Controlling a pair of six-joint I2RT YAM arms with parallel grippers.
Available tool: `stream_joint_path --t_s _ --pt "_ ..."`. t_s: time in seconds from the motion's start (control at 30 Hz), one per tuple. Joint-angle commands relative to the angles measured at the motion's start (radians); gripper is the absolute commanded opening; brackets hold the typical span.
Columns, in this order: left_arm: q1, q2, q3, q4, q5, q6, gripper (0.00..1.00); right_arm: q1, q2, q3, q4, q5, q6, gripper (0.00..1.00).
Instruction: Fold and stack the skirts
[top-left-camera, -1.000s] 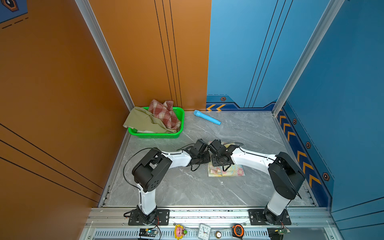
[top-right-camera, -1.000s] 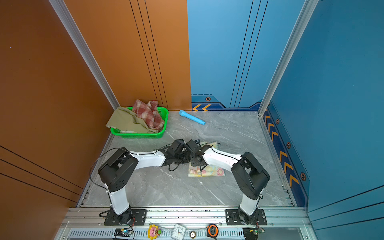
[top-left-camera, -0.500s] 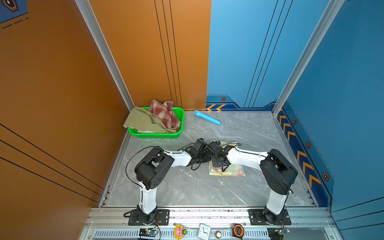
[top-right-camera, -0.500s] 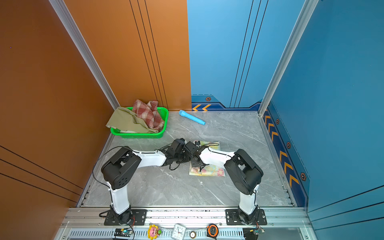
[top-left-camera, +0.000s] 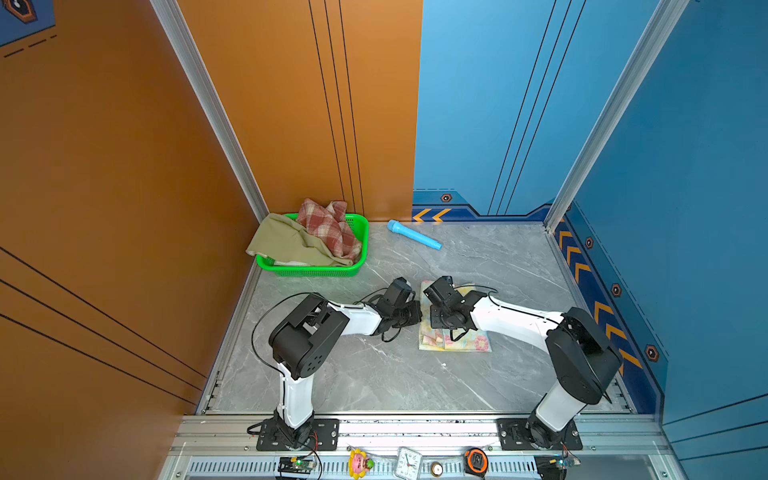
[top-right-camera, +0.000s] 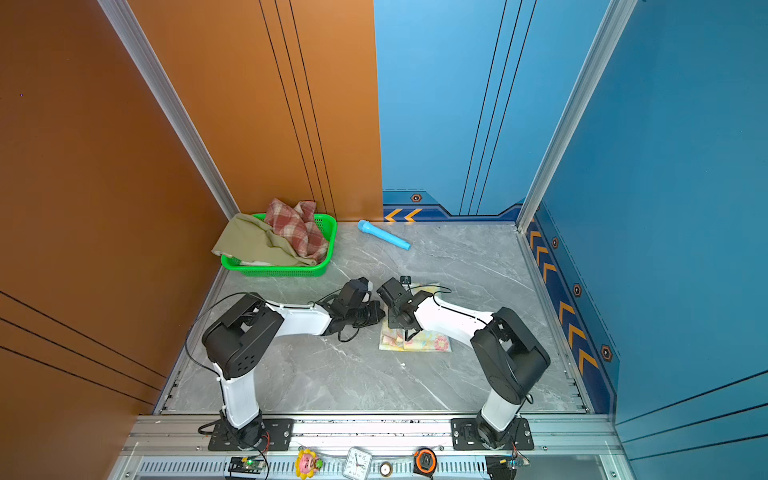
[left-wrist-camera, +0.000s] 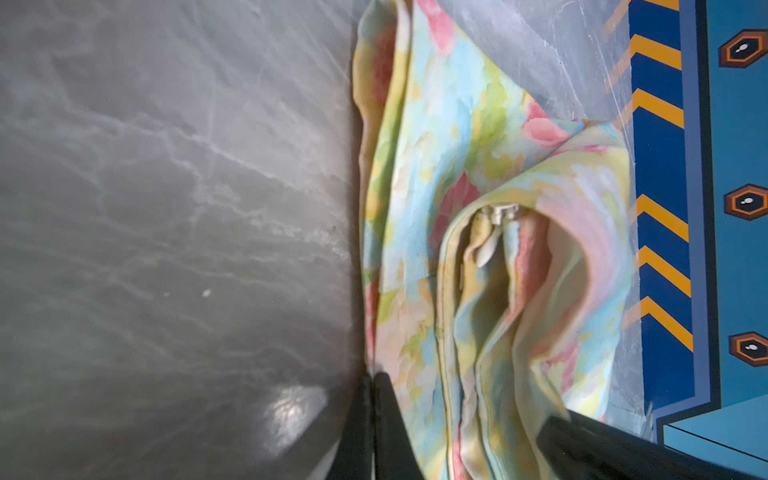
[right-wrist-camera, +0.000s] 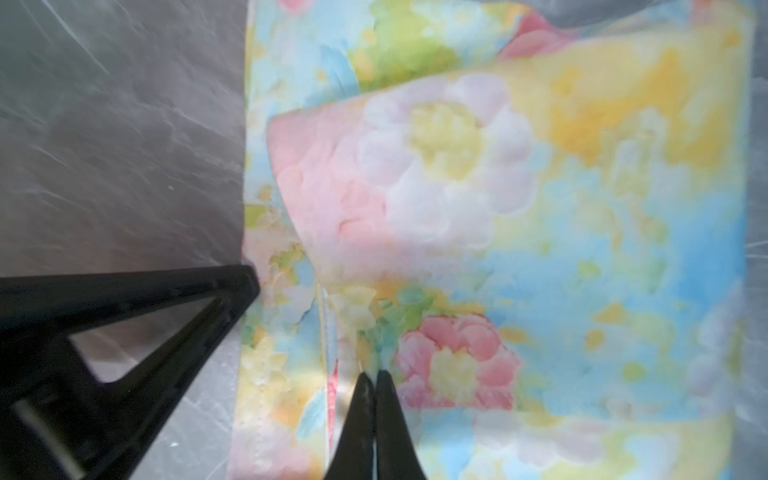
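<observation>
The floral skirt (top-left-camera: 469, 343) (top-right-camera: 432, 343) lies folded on the grey table right of centre. Both grippers are low at its left edge. In the left wrist view my left gripper (left-wrist-camera: 372, 376) is shut with the edge of the floral skirt (left-wrist-camera: 457, 145) between its tips. In the right wrist view my right gripper (right-wrist-camera: 371, 374) is shut on a raised fold of the floral skirt (right-wrist-camera: 540, 208). In both top views the left gripper (top-left-camera: 417, 315) and right gripper (top-left-camera: 435, 323) almost touch. The plaid skirt (top-left-camera: 328, 226) and the olive skirt (top-left-camera: 282, 243) lie bunched in the basket.
The green mesh basket (top-left-camera: 316, 272) stands in the back left corner, with a light-blue tube (top-left-camera: 413, 235) on the table to its right. Orange and blue walls close in three sides. A clock (top-left-camera: 408, 463) and a tape measure (top-left-camera: 476, 460) sit on the front rail.
Both grippers have closed at the floral skirt's left edge, the right one from about half open. The arms have hardly shifted.
</observation>
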Motion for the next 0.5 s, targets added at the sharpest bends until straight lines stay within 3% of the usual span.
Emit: stream_joint_path --t_s 0.0,0.23,0.47 --pt "-0.006 0.067 -0.046 -0.133 0.019 -0.016 0.00 -0.009 -0.037 -0.043 0.096 -0.108 0.078 0.00" --pt "-0.009 0.066 -0.052 -0.125 0.022 -0.022 0.00 -0.047 -0.043 -0.053 0.182 -0.190 0.171 0.00" --pt "-0.011 0.048 -0.069 -0.120 0.019 -0.025 0.00 -0.051 0.028 -0.013 0.136 -0.163 0.168 0.00"
